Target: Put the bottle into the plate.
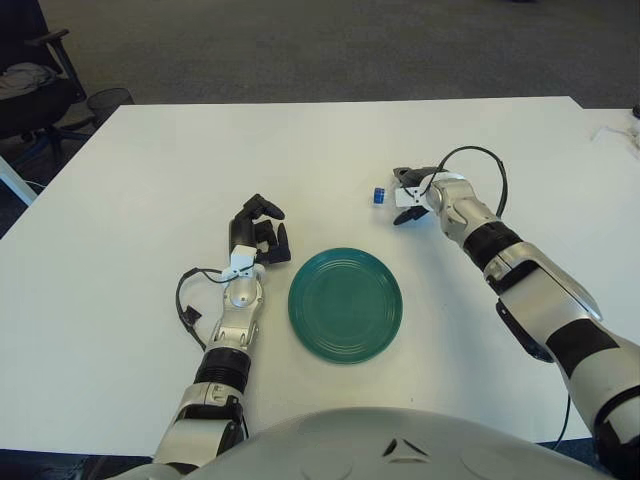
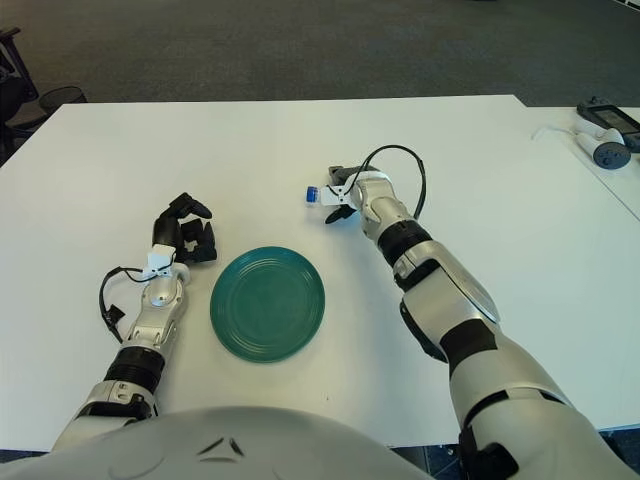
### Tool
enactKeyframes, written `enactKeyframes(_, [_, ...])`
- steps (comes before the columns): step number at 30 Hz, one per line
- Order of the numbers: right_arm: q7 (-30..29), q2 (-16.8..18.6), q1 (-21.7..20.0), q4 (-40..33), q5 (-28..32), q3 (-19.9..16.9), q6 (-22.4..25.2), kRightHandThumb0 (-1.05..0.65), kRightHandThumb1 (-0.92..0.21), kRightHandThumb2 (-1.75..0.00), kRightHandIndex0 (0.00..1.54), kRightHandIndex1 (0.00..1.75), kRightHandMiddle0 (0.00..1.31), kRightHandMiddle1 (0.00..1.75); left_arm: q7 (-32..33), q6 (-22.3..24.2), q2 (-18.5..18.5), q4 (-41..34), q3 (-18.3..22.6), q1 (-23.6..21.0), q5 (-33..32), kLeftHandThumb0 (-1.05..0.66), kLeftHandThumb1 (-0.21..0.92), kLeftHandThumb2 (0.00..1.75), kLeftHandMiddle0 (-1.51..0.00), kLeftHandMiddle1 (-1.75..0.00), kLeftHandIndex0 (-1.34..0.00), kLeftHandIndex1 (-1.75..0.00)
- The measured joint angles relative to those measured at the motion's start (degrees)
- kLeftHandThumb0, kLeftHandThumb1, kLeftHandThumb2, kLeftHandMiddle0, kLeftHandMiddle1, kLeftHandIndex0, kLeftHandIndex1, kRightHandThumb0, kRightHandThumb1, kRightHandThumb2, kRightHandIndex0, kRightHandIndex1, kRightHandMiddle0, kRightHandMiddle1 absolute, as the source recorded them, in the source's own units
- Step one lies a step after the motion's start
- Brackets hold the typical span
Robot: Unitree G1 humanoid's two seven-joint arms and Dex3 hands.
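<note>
A small bottle with a blue cap (image 1: 380, 194) is by my open right hand (image 1: 410, 196) at the table's middle right, on the white tabletop. The fingers are spread and not yet holding it, and the cap shows to their left. The round green plate (image 1: 345, 305) lies flat near the front edge, a hand's length nearer and to the left of the bottle. My left hand (image 1: 262, 232) shows beside the plate's left rim, fingers loosely bent and holding nothing.
The white table (image 1: 200, 150) spreads wide around the plate. A second table at the right carries a white device (image 2: 606, 152). A black office chair (image 1: 40, 90) stands off the far left corner.
</note>
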Motion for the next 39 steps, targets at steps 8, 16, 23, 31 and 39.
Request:
enactKeyframes(8, [0.15, -0.13, 0.0, -0.33, 0.0, 0.37, -0.09, -0.99, -0.92, -0.26, 0.0, 0.0, 0.0, 0.13, -0.06, 0.02, 0.0, -0.04, 0.13, 0.0, -0.01, -0.58, 0.07, 1.62, -1.31, -1.75, -0.82, -1.75])
enactKeyframes(16, [0.78, -0.54, 0.78, -1.74, 0.01, 0.52, -0.48, -0.98, -0.92, -0.31, 0.0, 0.0, 0.0, 0.2, -0.05, -0.11, 0.0, 0.08, 0.14, 0.0, 0.01, -0.58, 0.07, 1.62, -1.31, -1.75, -0.81, -1.75])
enactKeyframes(23, [1.42, -0.94, 1.66, -3.41, 0.48, -0.02, -1.59, -0.86, -0.9, -0.27, 0.31, 0.27, 0.02, 0.8, -0.03, -0.12, 0.02, 0.08, 0.12, 0.0, 0.06, -0.58, 0.08, 1.61, -1.31, -1.75, -0.81, -1.75])
enactKeyframes(31, [-8.54, -1.53, 6.51, -7.78, -0.04, -1.31, -3.55, -0.18, -0.35, -1.14, 0.58, 1.34, 0.49, 1.69, 0.03, -1.01, 0.1, 0.57, 0.14, -0.04, 0.16, -0.57, 0.09, 1.6, -1.3, -1.75, -0.8, -1.75])
enactKeyframes(39, [-29.45, 0.91, 11.38, -5.22, -0.03, -2.94, -9.24, -0.01, 0.01, -1.54, 0.97, 1.3, 0.71, 1.74, 0.03, -1.13, 0.36, 1.02, 0.34, -0.05, 0.14, -0.57, 0.09, 1.6, -1.31, -1.75, -0.8, -1.75])
